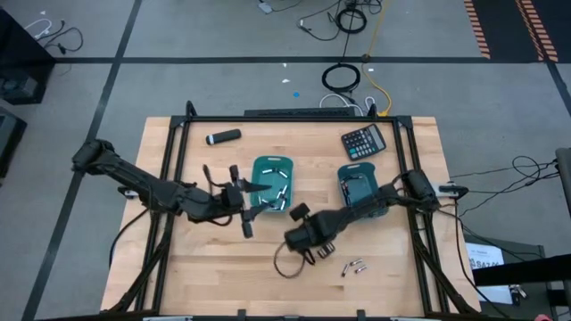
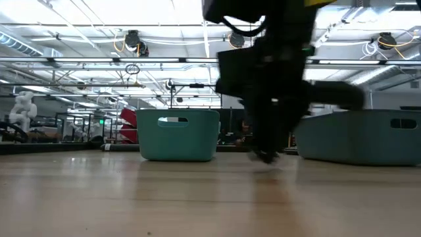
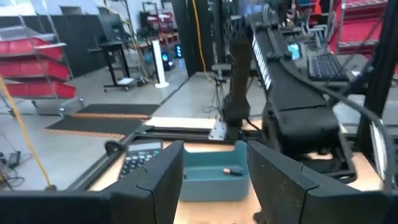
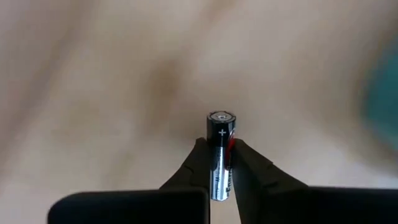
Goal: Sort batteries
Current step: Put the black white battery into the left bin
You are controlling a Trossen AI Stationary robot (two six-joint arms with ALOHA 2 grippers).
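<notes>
My right gripper is over the table's middle, between the two teal bins and nearer the near edge, shut on one dark and silvery battery. In the low view the right gripper reaches down close to the tabletop. Several batteries lie in the left teal bin. A few more batteries lie on the wood near the near edge. My left gripper hovers open at the left bin's left side, touching nothing. The right teal bin sits under my right arm. My right gripper pinches the battery between its two fingertips on the lower part of the battery's barrel. The plus end stands clear beyond the fingertips. Blurred wood shows behind it. Whether it is off the table I cannot tell.
A dark calculator lies at the far right of the table, and a black cylinder with a white tip at the far left. A black frame runs along the table's edges. Bare wood spreads along the near side.
</notes>
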